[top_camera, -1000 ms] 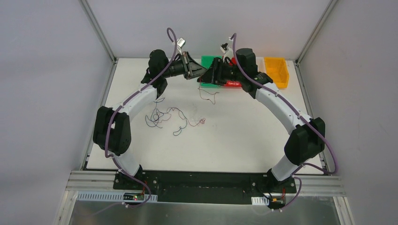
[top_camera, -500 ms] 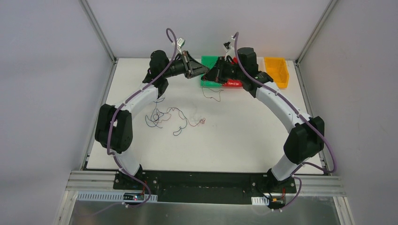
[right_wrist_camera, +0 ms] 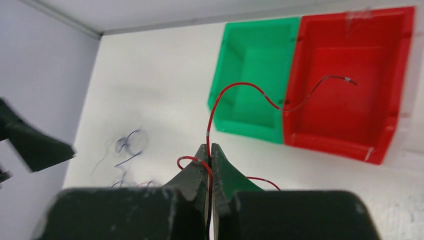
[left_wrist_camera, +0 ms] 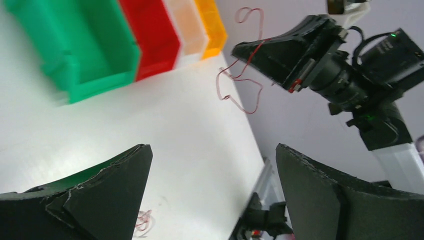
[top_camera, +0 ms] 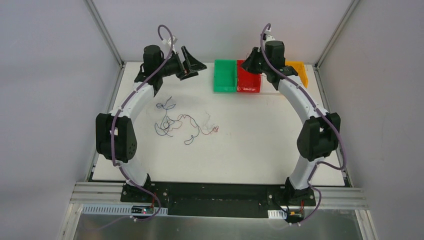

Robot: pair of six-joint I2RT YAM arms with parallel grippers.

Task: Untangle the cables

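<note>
My right gripper (right_wrist_camera: 210,147) is shut on a thin red cable (right_wrist_camera: 235,85), which arcs out of the jaws above the green bin (right_wrist_camera: 250,75) and red bin (right_wrist_camera: 360,100). In the top view the right gripper (top_camera: 251,59) hangs over the red bin (top_camera: 248,82). My left gripper (top_camera: 194,66) is at the back left, wide open and empty. In the left wrist view its fingers (left_wrist_camera: 115,185) frame the table, and the right gripper (left_wrist_camera: 300,50) shows ahead with the red cable (left_wrist_camera: 240,75) dangling. The other cables (top_camera: 172,122), dark blue, red and whitish, lie loosely tangled on the table.
Green (top_camera: 225,75), red and orange (top_camera: 296,70) bins stand in a row along the back edge, with a pale bin (left_wrist_camera: 185,25) between red and orange. A separate dark blue loop (top_camera: 166,105) lies just behind the tangle. A small red coil (top_camera: 215,129) lies at its right.
The left gripper opened and swung back to the left. The right gripper shut on the red cable and carried it back and right, from the green bin to over the red bin.
</note>
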